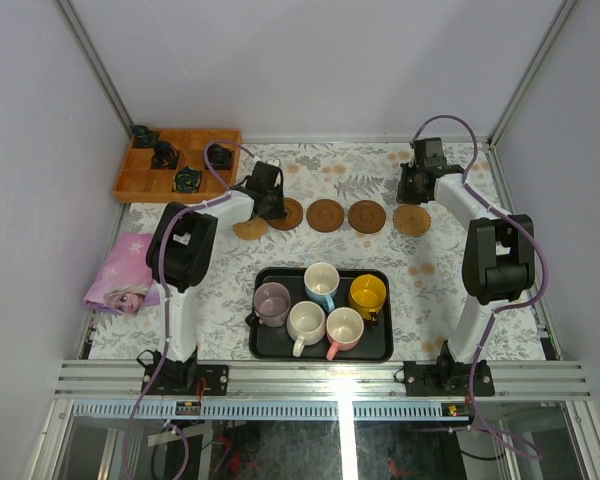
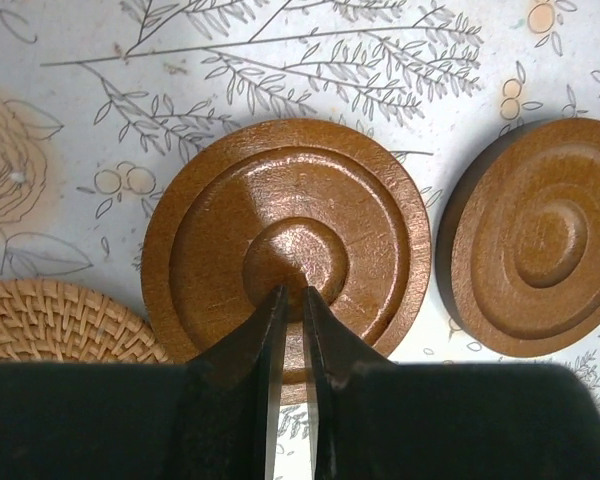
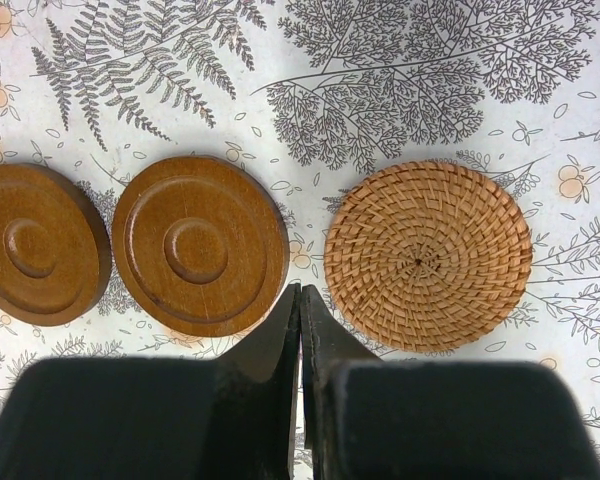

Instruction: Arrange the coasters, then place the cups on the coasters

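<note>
Flowered tablecloth (image 2: 60,60) carries a wooden coaster (image 2: 280,190), left fingers (image 2: 252,350) (closed together) at its hub.

walls (image 1: 310,60): plain white | tablecloth (image 1: 420,300): floral print | rail (image 1: 320,378): aluminium

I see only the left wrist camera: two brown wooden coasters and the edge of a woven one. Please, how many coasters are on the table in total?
Observer: Five, roughly in a row: three wooden coasters between the left woven coaster and the right woven coaster.
Operator: Thank you. Where are the cups?
Observer: All five cups stand together on a black tray; none is on a coaster.
Operator: And the right end effector?
Observer: The right end effector is shut and empty, its tips beside the right woven coaster.
</note>
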Robot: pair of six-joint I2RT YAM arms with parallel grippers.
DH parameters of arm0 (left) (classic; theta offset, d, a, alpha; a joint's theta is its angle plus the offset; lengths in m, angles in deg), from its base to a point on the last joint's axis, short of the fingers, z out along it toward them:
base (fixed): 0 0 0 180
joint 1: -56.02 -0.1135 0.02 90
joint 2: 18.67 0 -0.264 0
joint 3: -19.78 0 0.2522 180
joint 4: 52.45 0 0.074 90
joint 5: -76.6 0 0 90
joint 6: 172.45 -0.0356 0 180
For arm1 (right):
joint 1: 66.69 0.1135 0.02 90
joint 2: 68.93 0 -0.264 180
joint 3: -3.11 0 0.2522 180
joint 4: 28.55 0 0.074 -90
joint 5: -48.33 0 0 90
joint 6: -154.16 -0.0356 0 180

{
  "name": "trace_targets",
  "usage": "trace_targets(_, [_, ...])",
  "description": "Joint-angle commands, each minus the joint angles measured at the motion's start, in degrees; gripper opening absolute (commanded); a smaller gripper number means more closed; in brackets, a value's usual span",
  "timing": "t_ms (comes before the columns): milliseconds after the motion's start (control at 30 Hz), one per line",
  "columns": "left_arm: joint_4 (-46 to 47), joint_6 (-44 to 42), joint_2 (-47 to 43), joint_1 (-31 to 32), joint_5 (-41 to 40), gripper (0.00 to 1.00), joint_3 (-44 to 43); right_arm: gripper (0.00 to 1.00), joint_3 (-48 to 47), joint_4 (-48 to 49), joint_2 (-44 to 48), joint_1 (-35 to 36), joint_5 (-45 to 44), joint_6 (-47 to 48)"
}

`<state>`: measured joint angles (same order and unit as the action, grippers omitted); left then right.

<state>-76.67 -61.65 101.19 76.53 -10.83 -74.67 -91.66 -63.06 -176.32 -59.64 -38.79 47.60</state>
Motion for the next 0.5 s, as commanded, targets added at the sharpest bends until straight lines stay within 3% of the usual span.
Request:
trace_targets(0, [-2.6,-1.2,-1.6,-0.6,-1.8,0.1,2.5,0.0,-0.2,0.3,2.7,-0.5,-1.6,-0.8])
trace_targets(300, [-2.1,-0.9,-2.9,-0.7,-0.5,0.11,2.2,0.0,-0.4,-0.1,2.0,-0.8,-2.0,-1.2])
trace_targets(467, [0.5,-1.9,-6.4,-0.9,0.5,0.16,0.5,0.0,-0.5,-0.4,2.5,-0.9,-2.7,-0.4])
